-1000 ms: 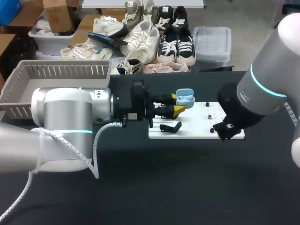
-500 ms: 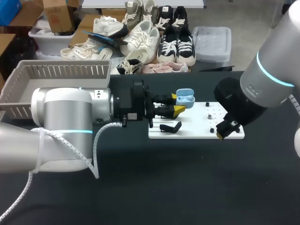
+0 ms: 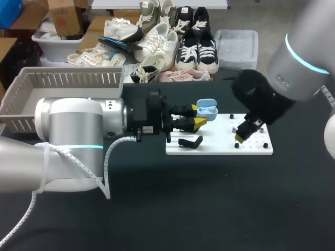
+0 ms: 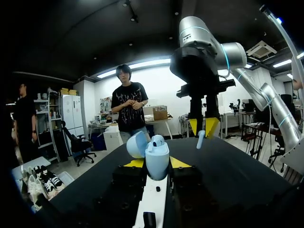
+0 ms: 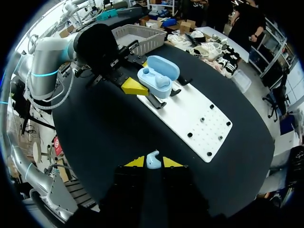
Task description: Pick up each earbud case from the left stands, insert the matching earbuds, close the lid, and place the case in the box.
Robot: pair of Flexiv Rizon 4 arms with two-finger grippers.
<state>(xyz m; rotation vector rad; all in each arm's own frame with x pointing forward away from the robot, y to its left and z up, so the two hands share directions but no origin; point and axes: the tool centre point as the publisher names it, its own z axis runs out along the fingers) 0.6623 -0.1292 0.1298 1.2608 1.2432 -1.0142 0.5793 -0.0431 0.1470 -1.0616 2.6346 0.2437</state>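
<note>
The desk (image 3: 209, 209) carries a grey box (image 3: 68, 78) at 10 o'clock in the head view and a white board (image 3: 220, 142) near its centre, with 3 black stands (image 3: 191, 141) at the board's 9 o'clock end.

The left end effector (image 3: 198, 116) reaches in from 9 o'clock. Its 2 fingers are closed on the light-blue earbud case (image 3: 207, 110), which sits at about 11 o'clock over the board. The lid is tipped open, and 1 earbud appears to be seated in it already.

The right end effector (image 3: 239, 137) hangs above the board at about 4 o'clock from the case and well apart from it. Its yellow tips are nearly together, pinching the second earbud (image 5: 152, 160) with its stem pointing down.

The step in hand looks like seating this second earbud. To do it well:
- Carry the earbud toward 10 o'clock until it is over the empty pocket, not over the filled one.
- Keep clear of the raised lid.
- Turn the earbud so that its stem lines up with the socket, then lower it straight.
- Loosen the grip only once the earbud rests in the pocket.
- Keep the left arm still throughout, because a tilted case could make the earbud skid off the rim.
</note>
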